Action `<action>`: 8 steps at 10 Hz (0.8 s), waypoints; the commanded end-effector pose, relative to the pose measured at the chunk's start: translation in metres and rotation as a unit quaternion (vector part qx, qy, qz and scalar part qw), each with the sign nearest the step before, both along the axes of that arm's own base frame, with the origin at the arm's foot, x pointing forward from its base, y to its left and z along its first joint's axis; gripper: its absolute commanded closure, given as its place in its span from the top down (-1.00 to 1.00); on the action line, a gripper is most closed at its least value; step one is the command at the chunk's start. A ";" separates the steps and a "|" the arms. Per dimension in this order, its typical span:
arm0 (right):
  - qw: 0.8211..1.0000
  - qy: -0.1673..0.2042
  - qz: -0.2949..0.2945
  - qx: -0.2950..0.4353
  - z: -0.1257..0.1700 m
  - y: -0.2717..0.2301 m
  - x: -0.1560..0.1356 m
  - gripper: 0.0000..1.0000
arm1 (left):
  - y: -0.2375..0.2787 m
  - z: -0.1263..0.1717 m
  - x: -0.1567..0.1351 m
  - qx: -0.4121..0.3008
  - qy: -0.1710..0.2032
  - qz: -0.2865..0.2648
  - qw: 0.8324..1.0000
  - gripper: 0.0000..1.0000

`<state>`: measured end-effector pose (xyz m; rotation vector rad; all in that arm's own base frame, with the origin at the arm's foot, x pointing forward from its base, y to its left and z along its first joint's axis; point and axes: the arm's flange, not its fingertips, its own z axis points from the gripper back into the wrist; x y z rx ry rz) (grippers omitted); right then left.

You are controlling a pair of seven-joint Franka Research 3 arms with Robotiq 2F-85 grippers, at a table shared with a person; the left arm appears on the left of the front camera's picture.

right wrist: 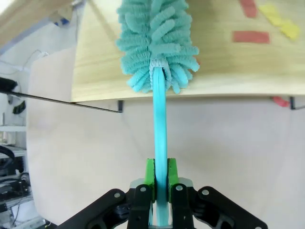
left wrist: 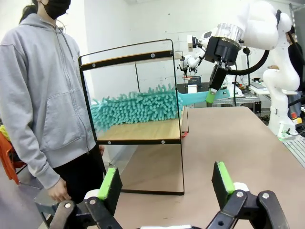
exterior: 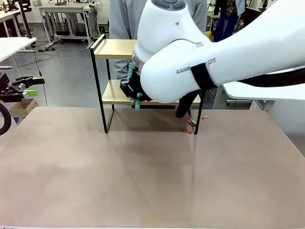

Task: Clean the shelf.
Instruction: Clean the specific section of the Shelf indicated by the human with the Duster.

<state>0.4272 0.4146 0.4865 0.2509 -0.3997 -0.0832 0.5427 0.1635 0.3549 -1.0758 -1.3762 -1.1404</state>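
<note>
The shelf (exterior: pixel 116 48), two light wooden boards in a thin black frame, stands at the table's far side. My right gripper (right wrist: pixel 160 175) is shut on the handle of a teal fluffy duster (right wrist: pixel 155 38), whose head lies on the lower board (right wrist: pixel 228 67). In the left wrist view the duster (left wrist: pixel 136 107) stretches across that board from the right gripper (left wrist: pixel 211 93). Red (right wrist: pixel 251 36) and yellow paper scraps (right wrist: pixel 279 23) lie on the board beside the head. My left gripper (left wrist: pixel 167 186) hangs open and holds nothing, off the table's left side (exterior: pixel 28 89).
A person in a grey hoodie (left wrist: pixel 43 95) stands behind the shelf. Red scraps (exterior: pixel 188 128) lie on the table by the shelf's right front leg. The right arm's white body (exterior: pixel 190 52) covers much of the shelf from the front. The brown tabletop (exterior: pixel 143 176) stretches forward.
</note>
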 end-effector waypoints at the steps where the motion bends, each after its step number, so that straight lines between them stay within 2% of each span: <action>1: 1.000 0.020 -0.021 -0.011 0.007 -0.043 -0.014 -0.74 | 0.000 0.002 -0.002 0.003 -0.007 0.001 1.000 1.00; 5: 0.996 0.029 -0.072 -0.034 0.020 -0.101 -0.032 -0.74 | 0.000 0.002 -0.002 0.003 -0.007 0.001 1.000 1.00; 8: 0.991 0.053 -0.110 -0.052 0.024 -0.139 -0.042 -0.74 | 0.000 0.002 -0.002 0.003 -0.007 0.001 1.000 1.00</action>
